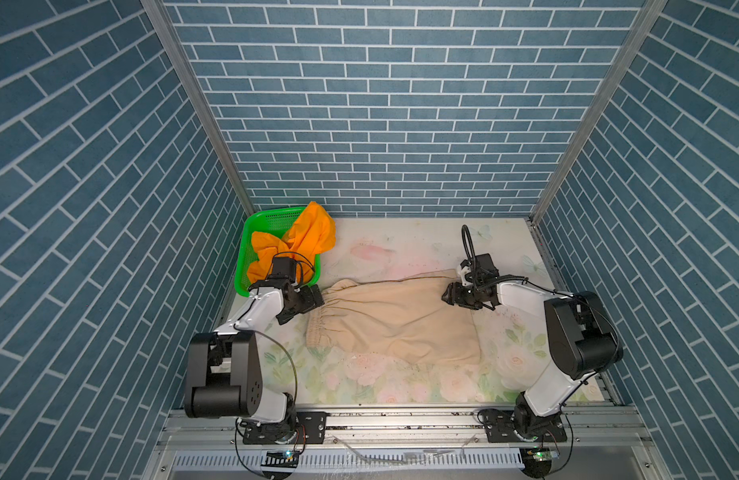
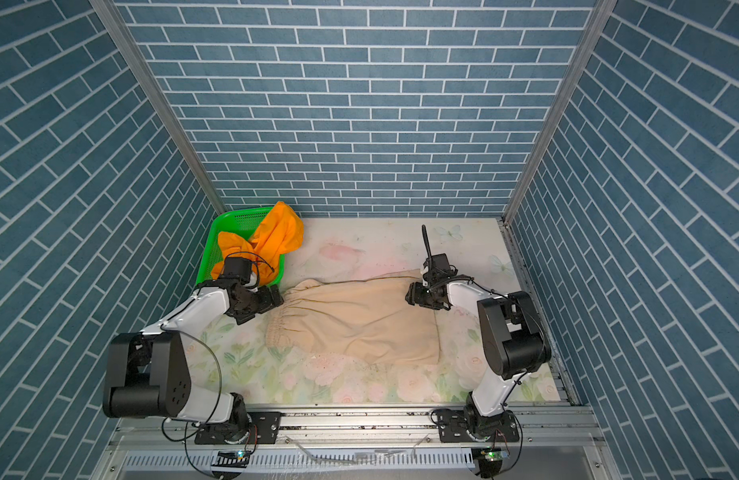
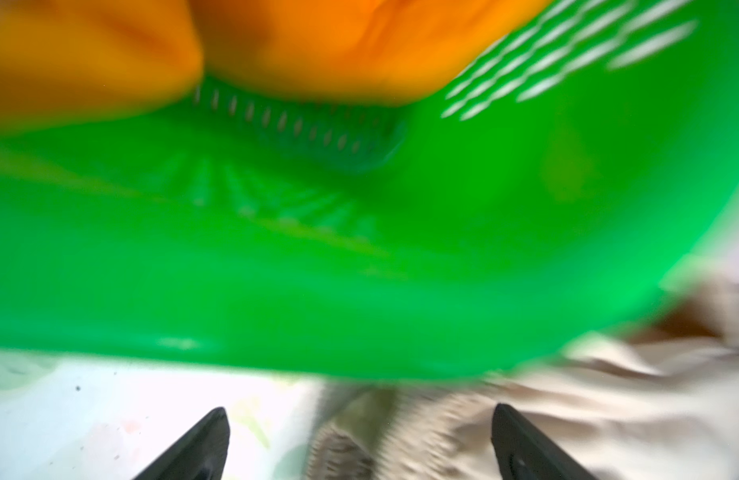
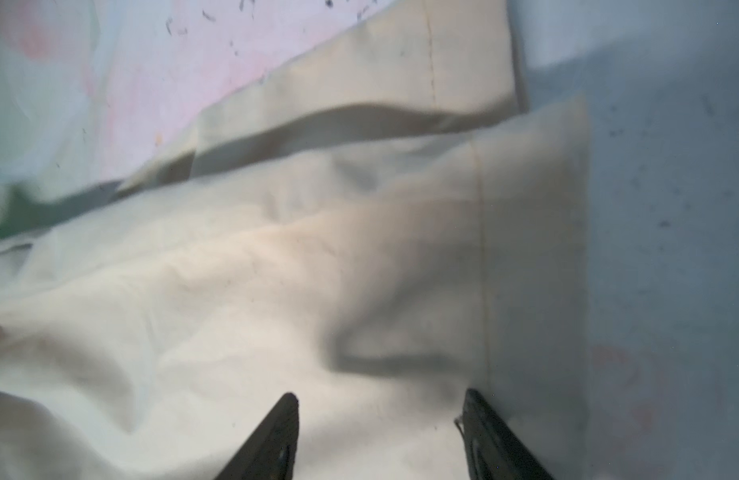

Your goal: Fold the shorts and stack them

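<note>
The beige shorts (image 1: pixel 392 320) (image 2: pixel 355 320) lie flat across the middle of the table, with the gathered waistband to the left and the leg hems to the right. The orange shorts (image 1: pixel 305 241) (image 2: pixel 272 241) sit crumpled in the green basket and spill over its rim. My left gripper (image 1: pixel 319 298) (image 3: pixel 359 415) hangs open just above the far end of the waistband, close to the basket, with nothing between its fingers. My right gripper (image 1: pixel 445 297) (image 4: pixel 380 397) is open over the beige shorts (image 4: pixel 276 270) near the far leg hem, holding nothing.
The green perforated basket (image 1: pixel 251 232) (image 3: pixel 359 249) stands at the back left corner against the blue brick wall. A floral mat (image 1: pixel 401 382) covers the table. Both arm bases are bolted to the metal rail at the front edge.
</note>
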{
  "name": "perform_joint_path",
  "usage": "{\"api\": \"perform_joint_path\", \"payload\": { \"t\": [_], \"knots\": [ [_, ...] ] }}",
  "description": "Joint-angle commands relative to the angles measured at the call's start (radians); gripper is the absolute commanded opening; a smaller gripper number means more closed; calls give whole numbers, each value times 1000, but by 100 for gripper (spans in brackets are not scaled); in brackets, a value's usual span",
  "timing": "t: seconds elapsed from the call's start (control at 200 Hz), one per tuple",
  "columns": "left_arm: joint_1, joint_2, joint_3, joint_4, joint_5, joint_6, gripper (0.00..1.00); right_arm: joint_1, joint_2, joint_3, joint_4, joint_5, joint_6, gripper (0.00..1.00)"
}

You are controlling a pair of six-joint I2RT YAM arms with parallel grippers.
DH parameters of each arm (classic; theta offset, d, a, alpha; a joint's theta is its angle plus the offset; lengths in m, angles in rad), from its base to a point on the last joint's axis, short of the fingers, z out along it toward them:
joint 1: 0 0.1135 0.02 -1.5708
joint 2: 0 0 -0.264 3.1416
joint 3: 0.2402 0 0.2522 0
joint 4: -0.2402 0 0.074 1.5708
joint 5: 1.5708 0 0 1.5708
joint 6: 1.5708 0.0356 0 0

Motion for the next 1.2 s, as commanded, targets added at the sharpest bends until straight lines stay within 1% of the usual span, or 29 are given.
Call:
{"api": "perform_joint_path", "payload": {
  "t": [0.0,0.05,0.095,0.18,0.245,0.29,0.34,0.445,0.475,0.595,0.715,0.805,0.91,1.095,1.195],
  "knots": [
    [4,-119,84,-146,43,22,100,89,-119,37,-176,75,-154,65],
    [6,-162,102,-194,24,24,100,169,-154,52,-220,112,-203,66],
    [18,-198,121,-228,6,22,100,249,-179,58,-225,117,-225,67],
    [56,-245,164,-277,14,26,100,384,-198,44,-163,91,-214,69],
    [86,-263,205,-305,44,36,100,468,-182,39,-138,118,-197,70],
    [97,-267,232,-328,52,44,100,504,-160,38,-146,151,-176,70],
    [99,-275,253,-343,58,50,100,522,-135,36,-162,152,-149,70],
    [98,-303,241,-334,92,44,100,553,-138,0,-175,185,-113,70],
    [98,-307,235,-332,98,42,100,558,-143,-6,-188,190,-108,70],
    [98,-307,211,-336,113,42,100,567,-147,-3,-298,307,-94,71],
    [98,-311,189,-332,118,44,100,564,-93,17,-410,393,-68,72],
    [98,-313,183,-330,125,45,100,556,-37,26,-452,406,-49,72],
    [98,-311,189,-337,129,57,100,536,11,27,-461,401,-21,72],
    [98,-316,202,-372,111,83,100,438,4,11,-506,421,15,72],
    [98,-319,206,-381,110,89,100,314,-37,-4,-561,432,39,72]
  ]
}}
